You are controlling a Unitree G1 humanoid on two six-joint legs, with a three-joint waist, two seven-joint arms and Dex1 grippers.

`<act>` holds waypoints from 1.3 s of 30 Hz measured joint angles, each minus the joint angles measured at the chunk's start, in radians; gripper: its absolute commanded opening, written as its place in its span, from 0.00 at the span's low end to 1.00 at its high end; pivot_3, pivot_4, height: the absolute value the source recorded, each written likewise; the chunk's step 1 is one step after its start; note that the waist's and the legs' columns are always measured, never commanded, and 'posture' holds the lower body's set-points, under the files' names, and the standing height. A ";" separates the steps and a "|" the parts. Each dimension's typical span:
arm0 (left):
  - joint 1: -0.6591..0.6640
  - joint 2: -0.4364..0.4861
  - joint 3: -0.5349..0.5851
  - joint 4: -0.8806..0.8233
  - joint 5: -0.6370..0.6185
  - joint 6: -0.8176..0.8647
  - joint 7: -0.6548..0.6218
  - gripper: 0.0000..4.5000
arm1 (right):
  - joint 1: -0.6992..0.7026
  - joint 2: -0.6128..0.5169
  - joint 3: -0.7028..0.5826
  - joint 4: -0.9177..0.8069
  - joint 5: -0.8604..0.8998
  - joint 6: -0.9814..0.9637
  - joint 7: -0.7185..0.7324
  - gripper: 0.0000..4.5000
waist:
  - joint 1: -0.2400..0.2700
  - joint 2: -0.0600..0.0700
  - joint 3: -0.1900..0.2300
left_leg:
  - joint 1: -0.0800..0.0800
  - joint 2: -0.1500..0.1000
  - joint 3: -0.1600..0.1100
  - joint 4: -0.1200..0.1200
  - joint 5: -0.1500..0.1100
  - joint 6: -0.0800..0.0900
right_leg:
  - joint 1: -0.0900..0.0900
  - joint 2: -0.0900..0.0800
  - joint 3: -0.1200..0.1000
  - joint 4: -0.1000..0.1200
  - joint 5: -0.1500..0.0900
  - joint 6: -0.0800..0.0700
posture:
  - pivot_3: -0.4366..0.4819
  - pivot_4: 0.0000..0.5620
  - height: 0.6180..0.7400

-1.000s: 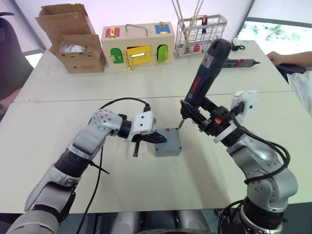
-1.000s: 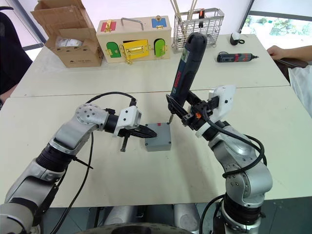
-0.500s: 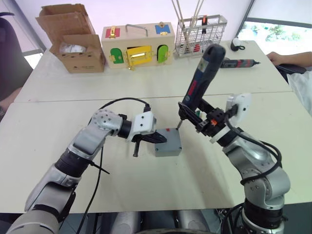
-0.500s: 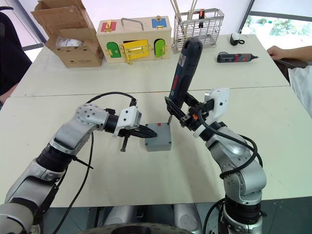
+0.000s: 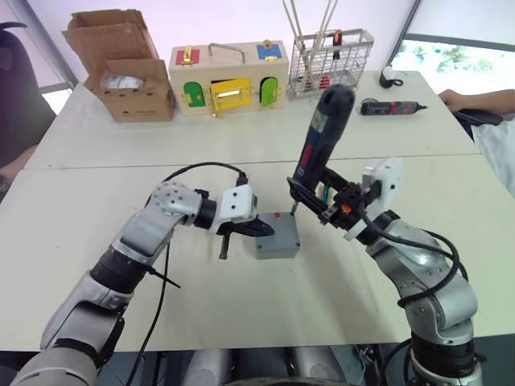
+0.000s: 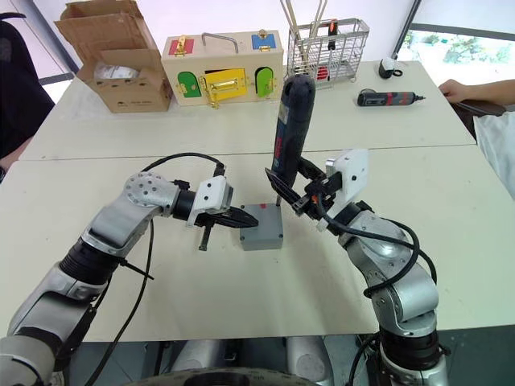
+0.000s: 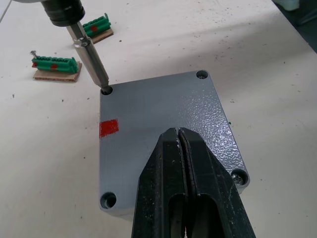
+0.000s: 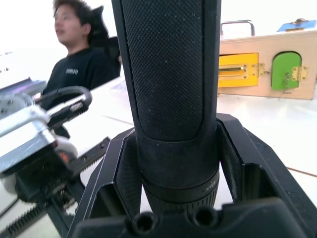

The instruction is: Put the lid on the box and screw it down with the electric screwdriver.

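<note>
White tabletop (image 5: 96, 209), near edge bare. Mid-table: left gripper (image 7: 181, 148), jaws pressed together, tip resting on the lid (image 7: 163, 124), which sits on the box (image 5: 278, 238). Right gripper (image 8: 171, 198) clamps the electric screwdriver (image 6: 290, 121) round its thick body; looks heavy and rigid, textured grip, so hold low. Long axis near vertical, top tilted slightly away, bit down in a corner hole. Far side: wooden box (image 5: 228, 67), wire basket (image 5: 330, 50).
</note>
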 measured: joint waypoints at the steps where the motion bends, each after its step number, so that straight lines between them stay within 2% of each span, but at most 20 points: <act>1: 0.002 0.000 -0.001 0.000 0.003 0.001 0.002 0.00 | 0.001 0.006 0.007 0.005 -0.008 0.000 -0.015 0.40 | 0.001 -0.001 -0.001 | 0.005 0.000 0.000 -0.001 -0.002 0.004 | 0.004 0.000 0.000 -0.001 0.000 0.000 | 0.48 0.27 1.00; 4: 0.007 0.000 -0.004 0.000 0.013 0.000 0.007 0.00 | 0.008 0.031 0.015 0.031 -0.020 -0.007 -0.060 0.40 | 0.009 -0.001 -0.004 | 0.011 0.001 -0.002 -0.002 -0.003 0.005 | 0.016 0.001 -0.001 -0.011 0.000 0.000 | 0.48 0.27 1.00; 11: 0.008 -0.006 -0.028 0.022 0.054 -0.047 0.021 0.00 | 0.046 0.023 0.040 0.048 -0.055 -0.067 -0.057 0.40 | 0.028 -0.008 -0.023 | 0.015 0.001 -0.003 -0.002 -0.004 0.007 | 0.022 0.001 -0.001 -0.015 0.000 0.000 | 0.48 0.27 1.00; 14: 0.009 -0.020 -0.033 0.031 0.071 -0.055 0.030 0.00 | 0.050 0.024 0.042 0.065 -0.056 -0.079 -0.057 0.40 | 0.029 -0.008 -0.023 | 0.027 0.001 -0.004 -0.004 -0.006 0.010 | 0.035 0.001 -0.002 -0.019 -0.001 0.001 | 0.48 0.27 1.00; 39: 0.009 -0.053 -0.030 0.084 0.078 -0.110 0.027 0.00 | 0.082 0.024 0.060 0.068 -0.081 -0.141 -0.055 0.40 | 0.029 -0.009 -0.025 | 0.027 0.001 -0.005 -0.005 -0.006 0.010 | 0.036 -0.001 -0.002 -0.021 -0.002 0.001 | 0.48 0.27 1.00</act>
